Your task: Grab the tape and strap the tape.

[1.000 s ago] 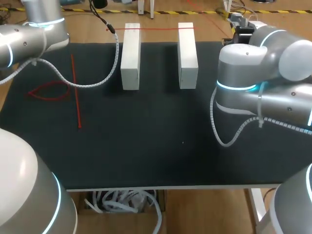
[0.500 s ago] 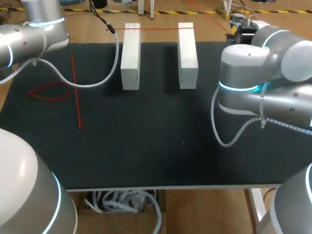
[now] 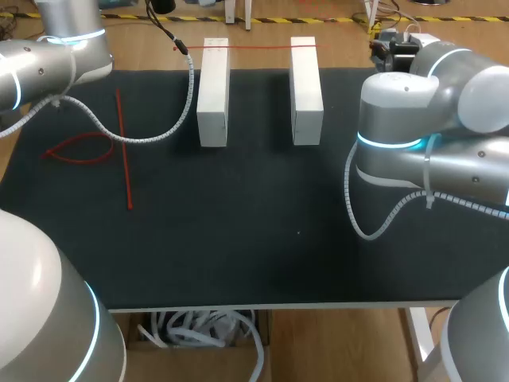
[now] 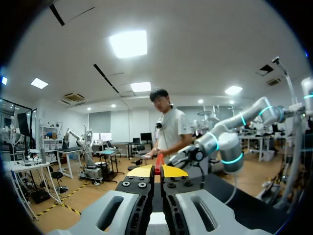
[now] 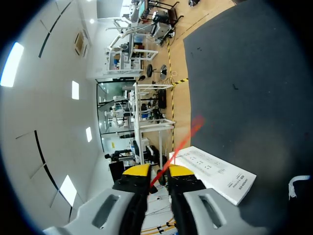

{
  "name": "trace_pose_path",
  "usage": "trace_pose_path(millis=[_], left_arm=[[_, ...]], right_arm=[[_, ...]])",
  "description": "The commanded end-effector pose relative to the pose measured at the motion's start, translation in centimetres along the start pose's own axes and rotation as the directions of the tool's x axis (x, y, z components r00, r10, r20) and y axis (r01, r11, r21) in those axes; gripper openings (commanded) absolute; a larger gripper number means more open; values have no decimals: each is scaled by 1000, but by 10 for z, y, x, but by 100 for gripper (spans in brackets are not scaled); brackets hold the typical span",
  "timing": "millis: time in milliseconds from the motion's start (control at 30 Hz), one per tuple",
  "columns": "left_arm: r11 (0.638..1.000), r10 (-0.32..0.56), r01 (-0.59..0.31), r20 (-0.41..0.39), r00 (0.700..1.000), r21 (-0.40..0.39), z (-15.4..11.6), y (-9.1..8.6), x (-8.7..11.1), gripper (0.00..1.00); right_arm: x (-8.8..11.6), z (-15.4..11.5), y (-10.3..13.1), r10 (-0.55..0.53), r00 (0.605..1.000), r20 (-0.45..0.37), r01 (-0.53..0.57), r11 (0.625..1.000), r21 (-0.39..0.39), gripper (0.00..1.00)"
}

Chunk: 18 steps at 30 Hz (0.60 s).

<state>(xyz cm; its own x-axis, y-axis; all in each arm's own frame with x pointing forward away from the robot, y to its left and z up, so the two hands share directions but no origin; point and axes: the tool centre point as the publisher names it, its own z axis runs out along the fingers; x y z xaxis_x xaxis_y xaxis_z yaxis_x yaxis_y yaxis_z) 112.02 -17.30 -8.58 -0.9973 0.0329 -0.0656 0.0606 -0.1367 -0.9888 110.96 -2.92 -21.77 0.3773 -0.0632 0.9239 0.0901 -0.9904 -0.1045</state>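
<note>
A thin red tape (image 3: 258, 46) runs taut across the far ends of two white blocks (image 3: 212, 91) (image 3: 306, 89). In the left wrist view my left gripper (image 4: 157, 170) is shut on the red tape (image 4: 158, 161), which shows between its touching yellow tips. My right gripper (image 5: 158, 174) is at the table's far right corner. The tape (image 5: 188, 134) passes between its fingers. A narrow gap still shows between those yellow tips, so it stands open around the tape. One white block (image 5: 215, 174) lies just ahead of it.
More red tape (image 3: 125, 151) lies on the black mat (image 3: 262, 239) at the left, as a straight strip with a loop (image 3: 79, 148) beside it. My left arm's white cable (image 3: 151, 135) hangs over the mat near the left block.
My right arm has shifted slightly to the right. The left arm and the blocks have not moved.
</note>
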Motion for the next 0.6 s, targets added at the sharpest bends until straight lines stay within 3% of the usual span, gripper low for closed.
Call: trace_pose_path(millis=[33, 100, 167, 300, 433, 600], left_arm=[[1000, 0, 0, -1, 1000, -1, 0, 0, 0, 0], [1000, 0, 0, -1, 1000, -1, 0, 0, 0, 0], [1000, 0, 0, -1, 1000, -1, 0, 0, 0, 0], [1000, 0, 0, -1, 1000, -1, 0, 0, 0, 0], [1000, 0, 0, -1, 1000, -1, 0, 0, 0, 0], [1000, 0, 0, -1, 1000, -1, 0, 0, 0, 0]], right_arm=[[1, 1, 0, -5, 1000, 6, 5, 1000, 2, 25], [1, 1, 0, -8, 1000, 8, 8, 1000, 5, 32], [1, 1, 0, -8, 1000, 7, 8, 1000, 10, 14], [1, -1, -1, -14, 1000, 9, 14, 1000, 21, 27], [0, -5, -4, -23, 1000, 11, 22, 999, 35, 21], [-1, -5, -3, -23, 1000, 14, 23, 999, 35, 25]])
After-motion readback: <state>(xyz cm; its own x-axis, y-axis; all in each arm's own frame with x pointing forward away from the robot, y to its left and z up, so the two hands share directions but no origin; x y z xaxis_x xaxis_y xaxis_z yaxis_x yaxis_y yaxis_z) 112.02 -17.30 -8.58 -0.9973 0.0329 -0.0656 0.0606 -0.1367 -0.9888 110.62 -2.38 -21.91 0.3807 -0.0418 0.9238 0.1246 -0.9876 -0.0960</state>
